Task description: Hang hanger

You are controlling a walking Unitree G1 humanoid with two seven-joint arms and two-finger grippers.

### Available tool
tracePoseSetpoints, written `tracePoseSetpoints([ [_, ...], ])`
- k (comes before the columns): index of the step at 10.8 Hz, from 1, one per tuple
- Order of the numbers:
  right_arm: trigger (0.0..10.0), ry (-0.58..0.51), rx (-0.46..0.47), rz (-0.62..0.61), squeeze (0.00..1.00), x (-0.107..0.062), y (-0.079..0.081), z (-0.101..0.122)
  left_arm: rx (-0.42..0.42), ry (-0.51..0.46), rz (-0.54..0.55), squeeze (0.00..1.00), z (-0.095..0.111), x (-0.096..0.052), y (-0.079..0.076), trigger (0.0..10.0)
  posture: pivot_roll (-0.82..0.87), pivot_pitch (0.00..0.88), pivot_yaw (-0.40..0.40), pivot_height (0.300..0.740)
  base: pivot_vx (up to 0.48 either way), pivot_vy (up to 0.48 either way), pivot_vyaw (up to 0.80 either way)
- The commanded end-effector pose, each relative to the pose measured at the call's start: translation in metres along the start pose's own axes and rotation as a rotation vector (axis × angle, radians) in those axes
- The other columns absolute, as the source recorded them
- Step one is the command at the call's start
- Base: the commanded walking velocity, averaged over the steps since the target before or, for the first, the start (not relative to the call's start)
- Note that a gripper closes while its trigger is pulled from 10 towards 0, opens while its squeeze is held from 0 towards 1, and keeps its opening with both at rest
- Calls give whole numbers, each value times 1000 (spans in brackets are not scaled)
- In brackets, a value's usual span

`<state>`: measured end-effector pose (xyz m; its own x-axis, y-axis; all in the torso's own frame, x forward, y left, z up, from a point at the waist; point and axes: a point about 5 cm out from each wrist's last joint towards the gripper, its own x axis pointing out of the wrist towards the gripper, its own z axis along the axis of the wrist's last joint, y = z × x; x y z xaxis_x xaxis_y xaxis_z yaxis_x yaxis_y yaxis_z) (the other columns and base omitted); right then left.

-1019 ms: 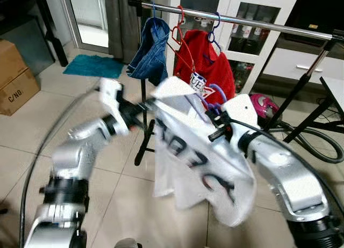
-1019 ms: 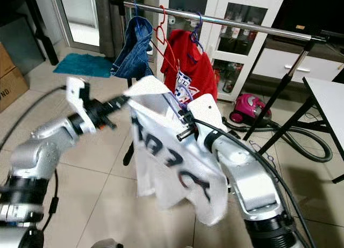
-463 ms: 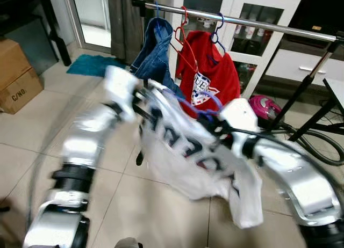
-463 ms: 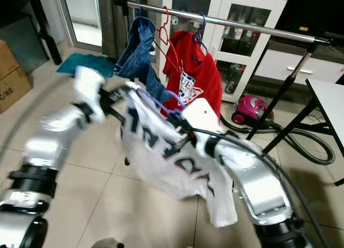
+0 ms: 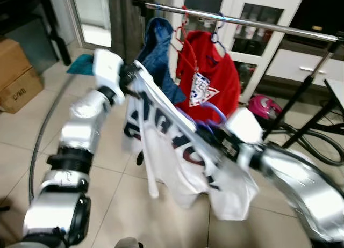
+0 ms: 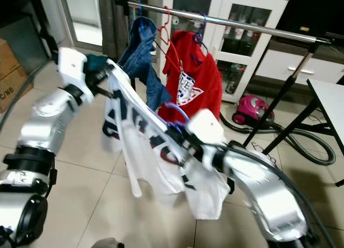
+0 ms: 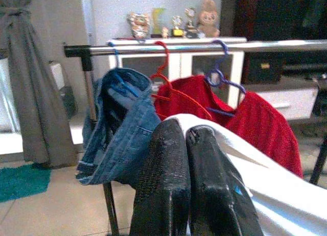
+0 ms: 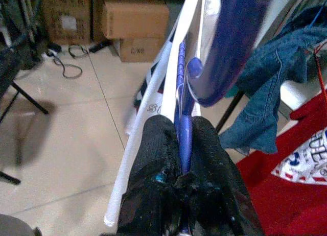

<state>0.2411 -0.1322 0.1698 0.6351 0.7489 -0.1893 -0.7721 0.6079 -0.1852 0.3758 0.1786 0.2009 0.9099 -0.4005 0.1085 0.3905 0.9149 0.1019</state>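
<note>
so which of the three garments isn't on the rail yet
The white shirt, held between both grippers on a purple hanger. The jeans and red shirt hang from the rail.

A white T-shirt (image 5: pixel 188 162) with dark navy lettering and touches of red hangs on a blue-purple hanger (image 8: pixel 185 118). On the silver rail (image 5: pixel 258 23) are a blue denim garment (image 5: pixel 156 49) and a red shirt (image 5: pixel 215 79) bearing a white, blue and red triangular logo, on red and blue hangers. The cabinet (image 5: pixel 236 12) is white, the mat (image 7: pixel 20 180) teal, the vacuum cleaner (image 5: pixel 260 106) pink, the boxes (image 5: pixel 16 71) brown, the floor tiles (image 5: pixel 134 216) beige.
</note>
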Motion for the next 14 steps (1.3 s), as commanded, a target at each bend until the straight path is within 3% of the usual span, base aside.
tracePoseSetpoints([
  [1, 10000, -16, 34, 10, 0, -11, -4, -1, -30, -65, 98, 0, 17, -1, 21, 0, 9, 0, -34, 740, 0, 0, 0],
  [3, 10000, -151, 192, -42, 0, -16, -10, 2, -59, 2, 253, 0, -2, -4, 35, 0, 10, 0, -30, 740, 0, 0, 0],
  [4, 10000, -196, 229, -37, 0, -17, -9, 5, -94, 14, 300, 0, -9, -5, 36, 0, 9, 0, -29, 740, 0, 0, 0],
  [5, 10000, -203, 242, -30, 0, -17, -7, 4, -113, 17, 250, 0, -13, -2, 27, 0, 9, 0, -24, 740, 0, 0, 0],
  [6, 10000, -190, 260, -73, 0, -10, -7, 3, -141, 10, 94, 0, -15, 5, 3, 0, 7, 0, -18, 740, 0, 0, 0],
  [7, 10000, -169, 298, -216, 0, 8, -16, 1, -174, 7, -144, 0, -19, 11, -38, 0, 4, 0, -13, 740, 0, 0, 0],
  [9, 10000, -183, 350, -389, 0, 31, -30, 0, -205, 6, -372, 0, -19, 11, -87, 0, 1, 0, -8, 740, 0, 0, 0],
  [11, 10000, -183, 350, -389, 0, 31, -30, 0, -205, 6, -372, 0, -19, 11, -87, 0, 1, 0, -8, 740, 0, 0, 0],
  [12, 10000, -168, 454, -691, 0, 29, -65, -16, -213, 22, -459, 0, -23, -6, -108, 0, 26, 0, -28, 740, 0, 0, 0],
  [13, 10000, -133, 487, -802, 0, 16, -78, -28, -199, 48, -430, 0, -29, -22, -103, 0, 34, 0, -33, 740, 0, 0, 0],
  [14, 10000, -75, 467, -813, 0, 9, -77, -35, -185, 66, -384, 0, -33, -28, -95, 0, 36, 0, -34, 740, 0, 0, 0],
])
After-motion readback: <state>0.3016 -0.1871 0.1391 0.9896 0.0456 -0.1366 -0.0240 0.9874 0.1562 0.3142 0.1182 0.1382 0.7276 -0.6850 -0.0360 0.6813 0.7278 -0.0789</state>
